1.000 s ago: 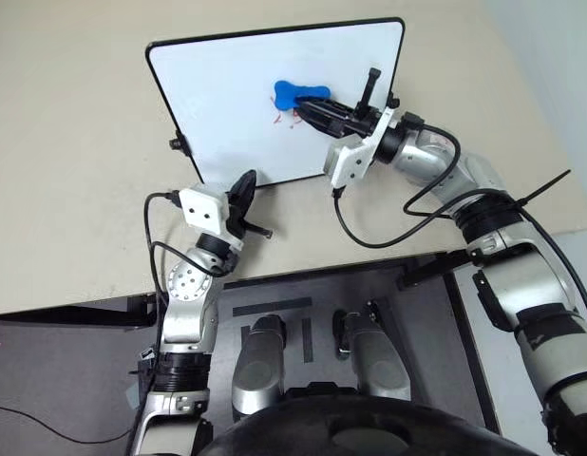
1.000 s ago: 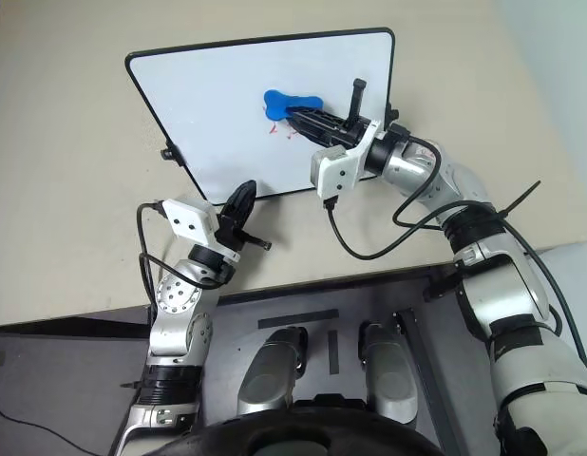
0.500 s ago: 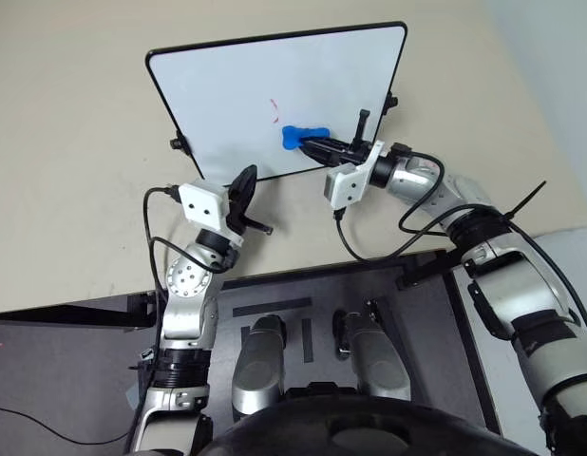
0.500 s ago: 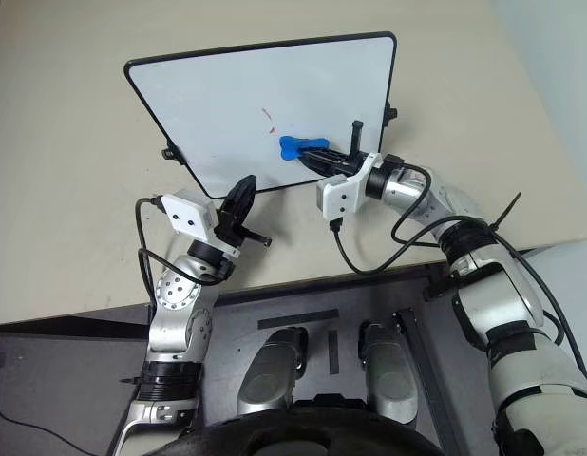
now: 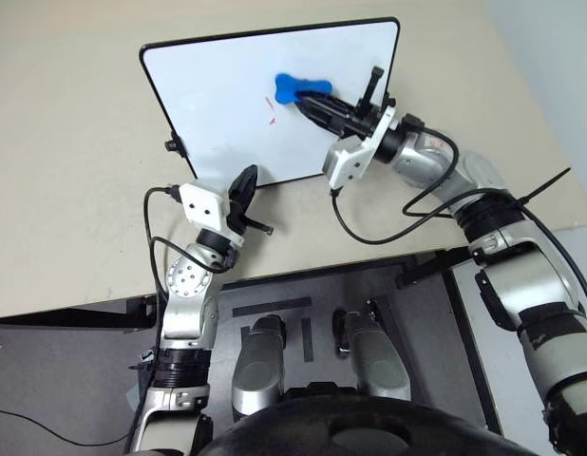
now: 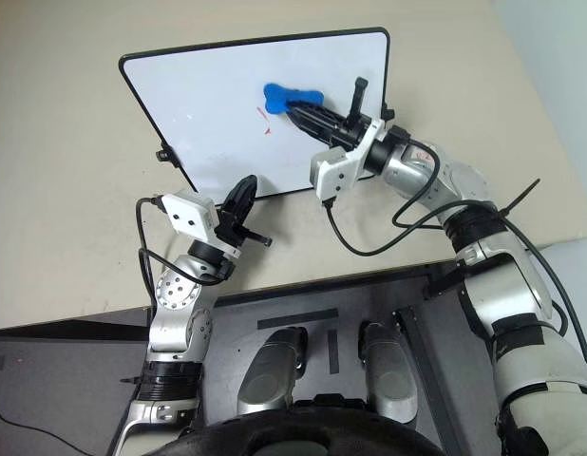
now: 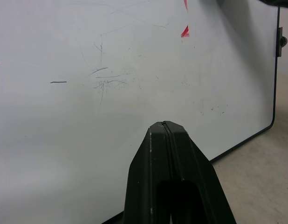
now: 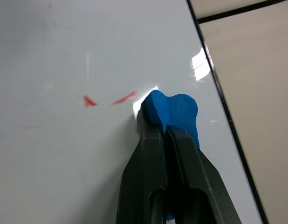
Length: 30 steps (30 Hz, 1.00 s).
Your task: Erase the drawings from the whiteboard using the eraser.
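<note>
Fingers [image 8: 155, 154] of right gripper [image 5: 317, 106] clamped on eraser [image 5: 301, 88], pressed to whiteboard [image 5: 217, 95] beside drawings [image 5: 272, 111] (faint red); left gripper [image 5: 244, 185] fingers closed, empty.

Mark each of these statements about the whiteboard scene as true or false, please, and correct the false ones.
1. The right gripper is closed on the blue eraser. True.
2. The whiteboard is wiped completely clean of red marks. False: small bits of the red drawings remain on the board, beside the eraser.
3. The left gripper holds a marker. False: its fingers are shut together on nothing, near the board's near edge.
4. The eraser is against the surface of the whiteboard. True, as far as the right wrist view shows.
5. The whiteboard lies on a dark grey floor. False: it lies on a beige surface.
</note>
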Each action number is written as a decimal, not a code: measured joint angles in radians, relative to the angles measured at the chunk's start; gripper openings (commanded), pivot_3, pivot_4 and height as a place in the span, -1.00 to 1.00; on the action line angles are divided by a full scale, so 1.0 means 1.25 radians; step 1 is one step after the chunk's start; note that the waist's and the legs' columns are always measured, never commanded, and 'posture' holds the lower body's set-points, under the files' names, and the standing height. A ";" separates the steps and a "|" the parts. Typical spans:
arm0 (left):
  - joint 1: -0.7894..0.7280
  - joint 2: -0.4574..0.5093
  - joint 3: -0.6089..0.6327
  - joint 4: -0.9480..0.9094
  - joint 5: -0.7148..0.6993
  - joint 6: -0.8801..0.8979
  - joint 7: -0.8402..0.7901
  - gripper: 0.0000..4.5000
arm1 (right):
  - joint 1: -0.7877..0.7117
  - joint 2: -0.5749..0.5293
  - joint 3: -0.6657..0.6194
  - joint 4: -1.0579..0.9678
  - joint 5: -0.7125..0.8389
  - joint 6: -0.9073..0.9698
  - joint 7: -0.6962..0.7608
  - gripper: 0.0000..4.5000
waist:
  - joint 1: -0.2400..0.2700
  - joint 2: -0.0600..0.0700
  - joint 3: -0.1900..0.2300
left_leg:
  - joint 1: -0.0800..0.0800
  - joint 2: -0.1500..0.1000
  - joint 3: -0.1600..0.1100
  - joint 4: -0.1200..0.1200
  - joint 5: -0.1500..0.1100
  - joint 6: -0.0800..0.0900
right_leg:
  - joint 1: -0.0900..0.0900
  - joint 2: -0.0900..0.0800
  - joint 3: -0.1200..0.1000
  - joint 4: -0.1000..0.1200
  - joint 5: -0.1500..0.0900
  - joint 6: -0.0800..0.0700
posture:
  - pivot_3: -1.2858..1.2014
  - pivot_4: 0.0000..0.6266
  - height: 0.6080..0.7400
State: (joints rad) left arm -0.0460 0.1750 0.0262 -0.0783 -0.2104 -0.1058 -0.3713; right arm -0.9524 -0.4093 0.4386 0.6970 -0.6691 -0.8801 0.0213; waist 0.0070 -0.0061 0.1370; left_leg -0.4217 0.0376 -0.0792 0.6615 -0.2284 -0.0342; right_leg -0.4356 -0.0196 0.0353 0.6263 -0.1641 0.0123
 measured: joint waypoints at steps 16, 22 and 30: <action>-0.001 -0.006 0.000 0.003 0.000 -0.001 0.001 -1.00 | 0.042 0.042 0.047 0.066 0.028 -0.009 0.127 -0.99 | 0.000 0.000 0.000 | 0.000 0.000 0.000 0.001 -0.001 0.000 | -0.001 0.000 0.000 0.000 0.000 -0.001 | 0.03 -0.52 1.00; -0.002 -0.006 0.000 0.003 0.000 -0.001 0.001 -1.00 | 0.043 0.037 0.047 0.054 0.023 -0.006 0.123 -0.99 | 0.000 0.000 0.000 | 0.000 0.000 0.000 0.001 -0.001 0.000 | -0.001 0.000 0.000 0.000 0.000 -0.001 | 0.03 -0.52 1.00; 0.005 -0.004 0.001 0.001 0.000 -0.002 0.001 -1.00 | 0.223 -0.073 0.030 -0.185 0.228 0.084 0.331 -0.99 | 0.008 0.000 0.000 | -0.003 0.000 0.001 0.001 -0.002 0.000 | -0.001 0.000 0.000 -0.002 -0.001 0.000 | 0.03 -0.52 1.00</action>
State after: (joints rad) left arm -0.0404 0.1696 0.0278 -0.0772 -0.2105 -0.1087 -0.3705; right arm -0.6737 -0.5003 0.4767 0.4662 -0.3834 -0.7754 0.4346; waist 0.0165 -0.0067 0.1367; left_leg -0.4253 0.0374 -0.0778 0.6629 -0.2314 -0.0337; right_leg -0.4365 -0.0197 0.0348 0.6236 -0.1648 0.0128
